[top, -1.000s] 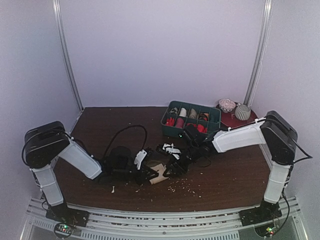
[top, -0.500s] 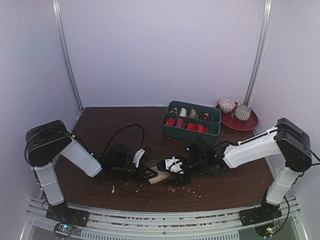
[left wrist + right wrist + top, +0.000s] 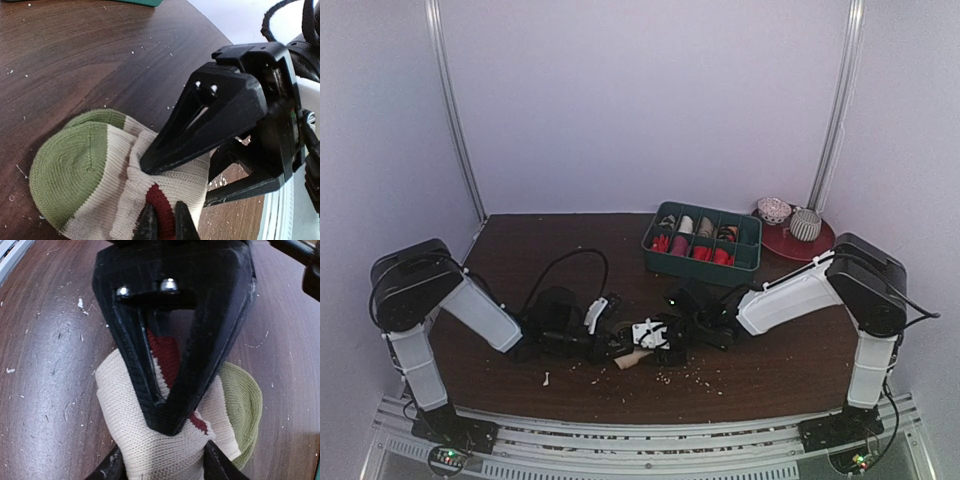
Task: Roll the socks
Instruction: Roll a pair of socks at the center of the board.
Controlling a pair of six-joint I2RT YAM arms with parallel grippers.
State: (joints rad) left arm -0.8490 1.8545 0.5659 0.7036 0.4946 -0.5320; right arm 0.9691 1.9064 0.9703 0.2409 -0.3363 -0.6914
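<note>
white arm links (image 3: 485,315), black joints (image 3: 410,285), silver screws (image 3: 170,286)

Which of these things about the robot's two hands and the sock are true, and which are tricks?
1. The beige sock has a green toe. True.
2. The left gripper is wide open and holding nothing. False: it is pinched shut on the sock's fabric.
3. The sock lies inside the green tray. False: it lies on the brown table, nearer the front than the tray.
4. A red plate sits at the far right, beside the tray. True.
5. The right gripper has one finger on each side of the sock. True.
</note>
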